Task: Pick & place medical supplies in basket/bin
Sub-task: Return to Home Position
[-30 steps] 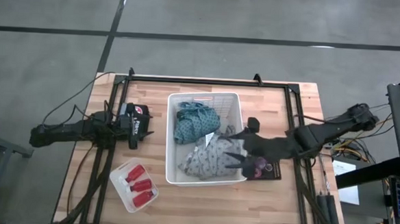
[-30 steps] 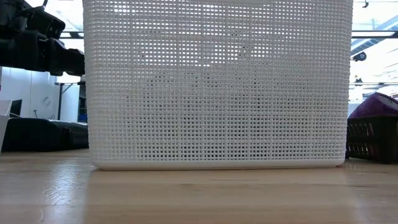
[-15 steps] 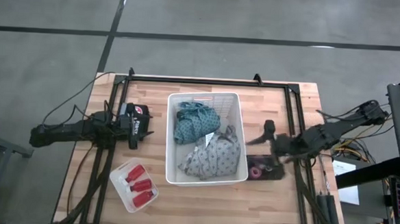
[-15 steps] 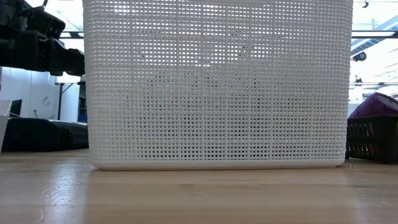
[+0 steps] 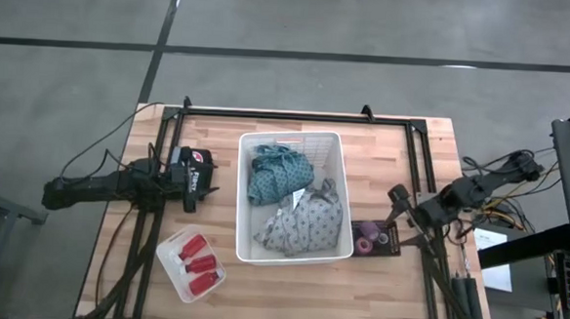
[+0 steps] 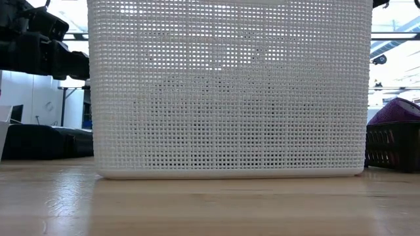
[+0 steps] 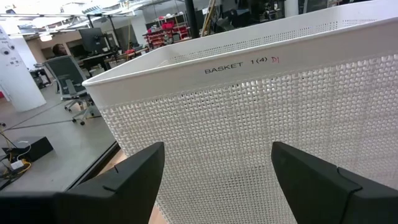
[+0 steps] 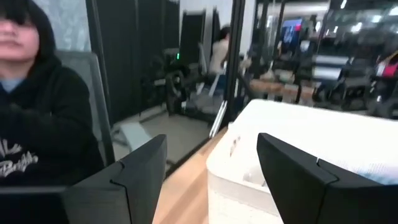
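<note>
Right fingers [image 8: 134, 177] back off basket [image 5: 296, 136], near table [image 5: 218, 136] edge

The basket [image 6: 230, 98] is white plastic, a fine matt mesh (its rim band is smooth). The table [image 5: 218, 136] is pale planked wood with a soft sheen. The teal cloth [image 5: 279, 174] and grey cloth [image 5: 309, 224] are crumpled printed fabric. The small tray [image 5: 170, 243] is translucent plastic.

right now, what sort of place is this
Likely a robotics lab: a left arm and right arm flank a wooden table on bare concrete floor, with an office chair and a monitor beyond.
</note>
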You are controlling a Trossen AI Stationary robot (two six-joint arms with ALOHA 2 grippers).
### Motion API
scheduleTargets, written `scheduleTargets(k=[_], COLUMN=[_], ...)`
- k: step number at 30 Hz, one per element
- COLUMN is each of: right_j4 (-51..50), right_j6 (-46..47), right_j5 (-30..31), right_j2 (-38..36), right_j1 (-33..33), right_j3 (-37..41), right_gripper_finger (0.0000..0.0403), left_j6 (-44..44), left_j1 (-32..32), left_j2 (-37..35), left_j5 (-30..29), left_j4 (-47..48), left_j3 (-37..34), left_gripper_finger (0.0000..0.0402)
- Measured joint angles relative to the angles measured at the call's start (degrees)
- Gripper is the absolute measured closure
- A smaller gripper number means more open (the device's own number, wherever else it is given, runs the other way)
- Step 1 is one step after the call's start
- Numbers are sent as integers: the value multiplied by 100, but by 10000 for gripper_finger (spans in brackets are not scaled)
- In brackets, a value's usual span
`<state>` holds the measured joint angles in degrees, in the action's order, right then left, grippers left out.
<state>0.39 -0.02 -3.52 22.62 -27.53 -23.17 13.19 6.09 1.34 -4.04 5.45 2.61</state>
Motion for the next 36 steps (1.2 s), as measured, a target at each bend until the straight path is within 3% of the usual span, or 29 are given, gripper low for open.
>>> scheduleTargets(k=[13,22,36], right_j4=[-68,-41,36], right_j6=[282,305,510], right_j5=[466,1122,1275], right_j2=[-2252,-2250,-2257], right_j1=[4,4,4], right_j3=[1251,1516,2165], right_gripper_finger=[156,156,156], left_j6=[2,2,2], left_j1=[2,0,1], left_j2=[0,59,65], left_j5=[-1,16,16], left_j4=[0,0,0], left_j3=[1,0,2], left_gripper_finger=[101,102,103])
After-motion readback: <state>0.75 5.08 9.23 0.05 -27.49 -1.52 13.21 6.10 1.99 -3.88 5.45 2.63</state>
